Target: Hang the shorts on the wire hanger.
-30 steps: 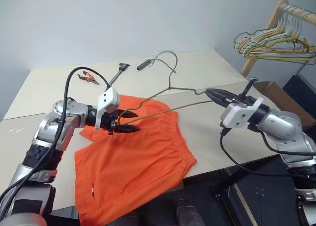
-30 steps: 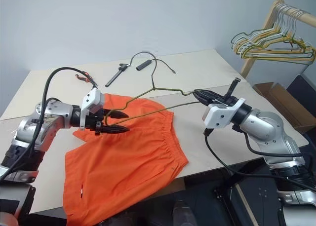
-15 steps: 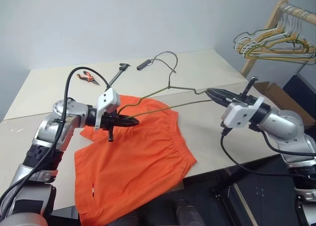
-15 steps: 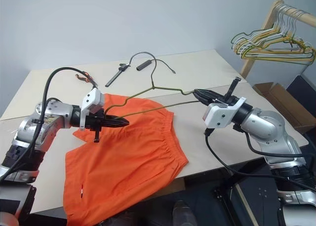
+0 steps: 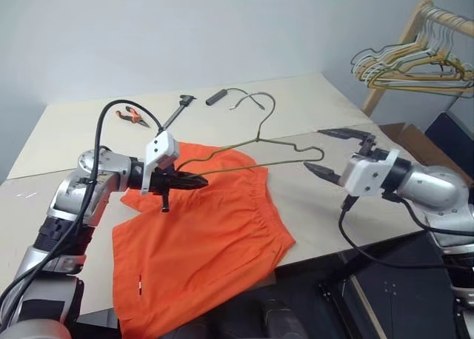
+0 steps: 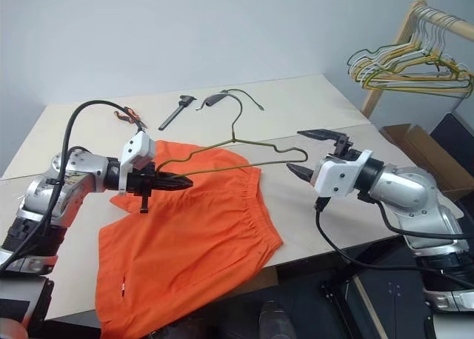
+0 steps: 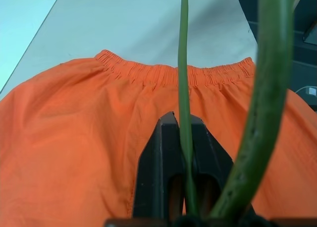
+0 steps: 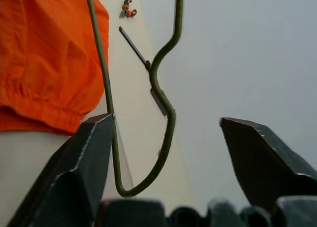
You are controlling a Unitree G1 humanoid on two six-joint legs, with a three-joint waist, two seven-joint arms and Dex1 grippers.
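Two grippers over a pale smooth table (image 5: pixel 311 95). Left gripper (image 5: pixel 194 182) pinched tight on one corner of the wire hanger (image 5: pixel 255 148), thin greenish-grey wire, triangular, curved hook up top, held lifted above the cloth. Right gripper (image 6: pixel 307 152) spread wide, black pointed fingers (image 8: pixel 84 157) either side of the hanger's far bent corner, gripping nothing. The shorts (image 5: pixel 200 243), bright orange, soft and wrinkled, gathered elastic waistband, lie flat on the table under the hanger, one leg hanging over the near edge. Orange-handled pliers (image 5: pixel 130 116) and black tool (image 5: pixel 176 109) at the far side.
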